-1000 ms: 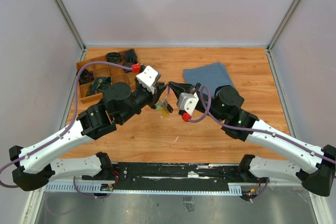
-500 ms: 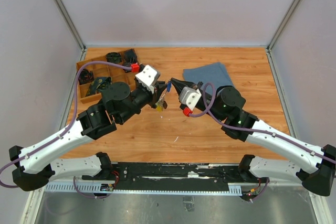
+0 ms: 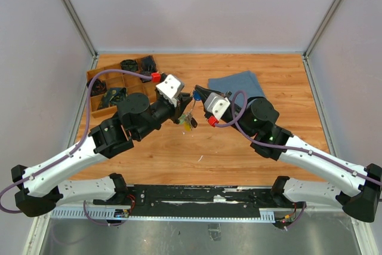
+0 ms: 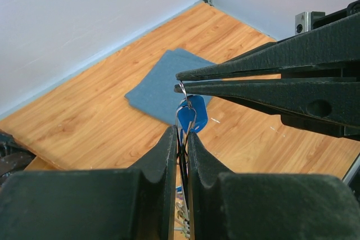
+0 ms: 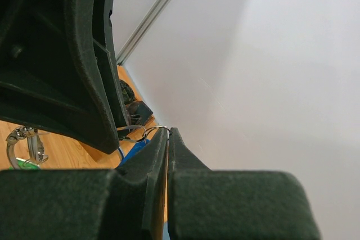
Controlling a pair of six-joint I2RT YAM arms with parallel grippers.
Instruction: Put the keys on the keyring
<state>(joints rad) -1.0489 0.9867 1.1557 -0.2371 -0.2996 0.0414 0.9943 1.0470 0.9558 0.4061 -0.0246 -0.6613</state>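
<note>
Aloft over the table (image 3: 179, 153), the keyring (image 3: 188, 120) hung in mid-air. The left gripper (image 4: 181, 133) pinched its wire from 9 o'clock, and the right gripper (image 5: 167, 130) clamped its end from 3 o'clock. A blue key (image 4: 192, 117) dangled by those tips; the cloth (image 3: 236, 83) lay at 1 o'clock.

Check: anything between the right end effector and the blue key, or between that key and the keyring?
Nothing visible. The right end effector tips meet on the keyring wire just above the blue key; the left end effector clamps the same wire directly below. The blue cloth lies on the table behind.
</note>
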